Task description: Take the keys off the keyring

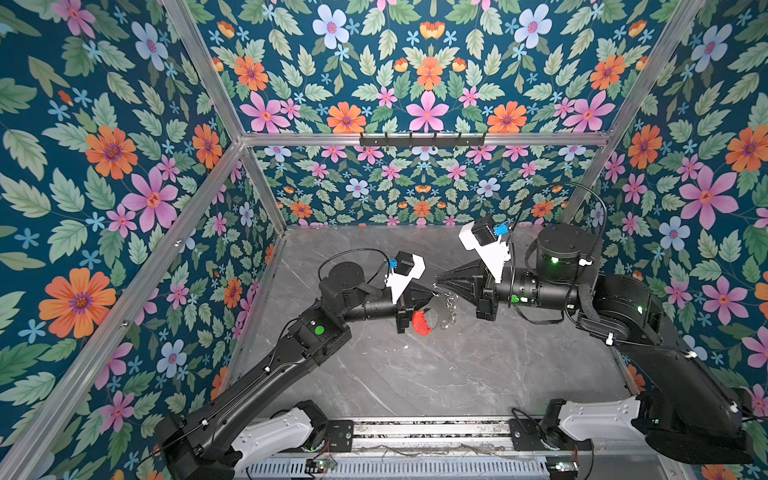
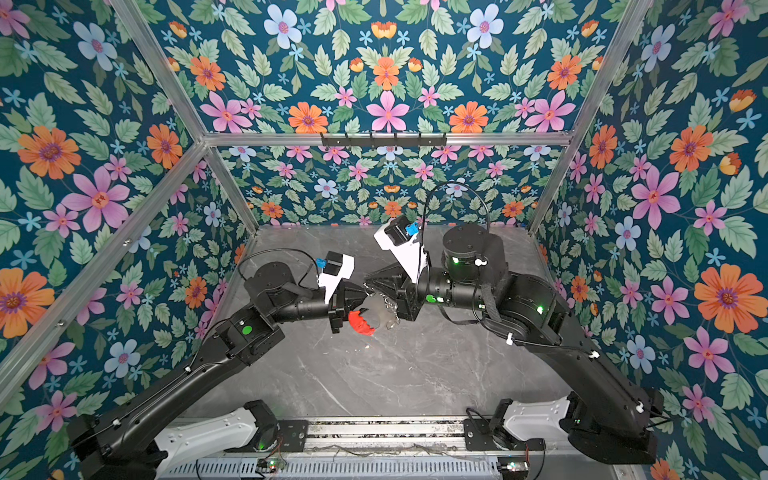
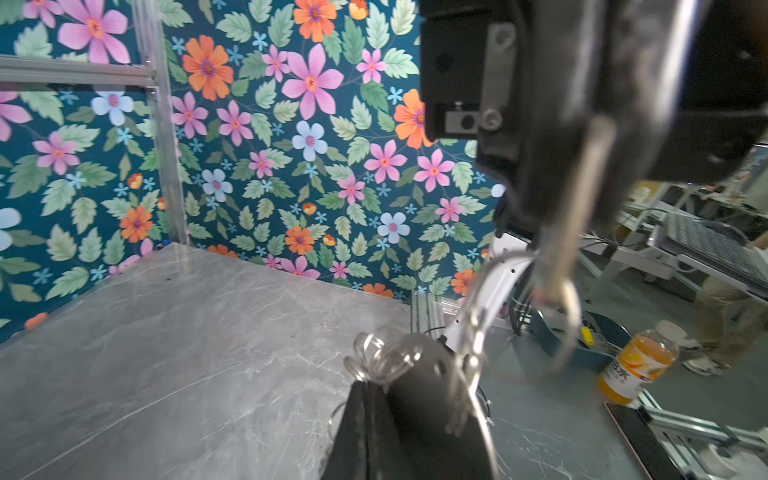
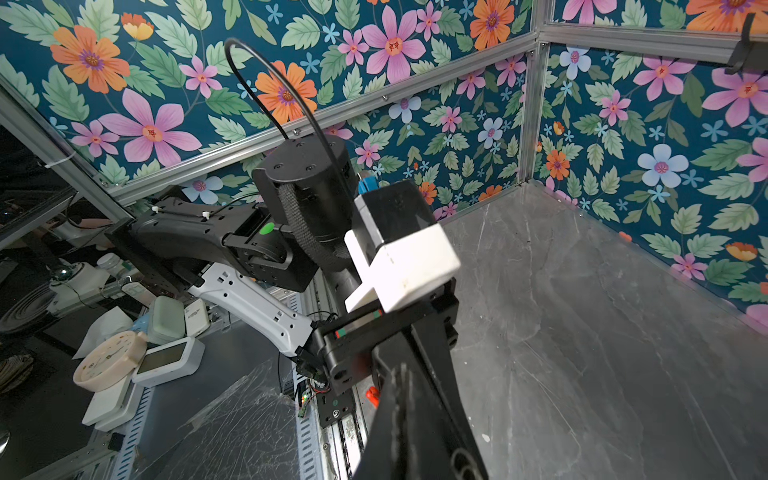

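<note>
The keyring point(image 1: 441, 312) hangs above the marble table point(image 1: 415, 374) between both arms in both top views: a grey crescent plate point(image 2: 381, 318) with a red strip point(image 1: 422, 322) and a string of silver loops point(image 1: 450, 301). My left gripper point(image 1: 430, 292) is shut, and the loops point(image 3: 380, 353) bunch at its tip point(image 3: 368, 384) in the left wrist view. My right gripper point(image 1: 438, 279) points at it tip to tip, shut, with a wire loop point(image 3: 570, 316) at its tip point(image 3: 548, 286). In the right wrist view its jaws point(image 4: 401, 370) are pressed together. The keys cannot be told apart from the loops.
A black hook rail point(image 1: 422, 140) is mounted on the back wall. An aluminium rail point(image 1: 428, 428) with both arm bases runs along the front edge. Pale specks point(image 1: 406, 347) lie on the table. Outside the cell stand an orange drink bottle point(image 3: 640, 365) and a white clock point(image 4: 110, 365).
</note>
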Controlling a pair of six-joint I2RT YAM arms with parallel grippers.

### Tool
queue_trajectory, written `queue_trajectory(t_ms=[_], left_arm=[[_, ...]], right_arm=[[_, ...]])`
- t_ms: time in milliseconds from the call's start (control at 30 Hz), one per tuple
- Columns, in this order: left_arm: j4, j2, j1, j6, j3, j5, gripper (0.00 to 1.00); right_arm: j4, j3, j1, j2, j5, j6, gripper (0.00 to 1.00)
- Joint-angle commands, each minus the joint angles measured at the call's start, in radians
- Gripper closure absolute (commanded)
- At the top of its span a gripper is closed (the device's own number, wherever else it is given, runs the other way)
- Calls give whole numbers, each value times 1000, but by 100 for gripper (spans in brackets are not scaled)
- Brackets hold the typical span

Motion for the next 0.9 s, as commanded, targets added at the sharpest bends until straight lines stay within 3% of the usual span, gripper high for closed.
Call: queue_trajectory(t_ms=[0, 133, 333, 667, 867], left_arm=[[-79, -4, 1, 23, 20, -103, 83], [-158, -11, 2, 31, 48, -226, 70], [-247, -24, 3, 26, 82, -422, 59], [-240, -71, 1, 15, 76, -657, 53], [-177, -117, 1, 9, 49, -673, 50]], right_arm=[[60, -13, 0, -9, 29, 16, 100], [78, -35, 1, -18, 50, 20, 100], [101, -50, 1, -21, 80, 42, 100], [122, -71, 10, -13, 183, 117, 100], [85, -52, 17, 32, 283, 218, 100]])
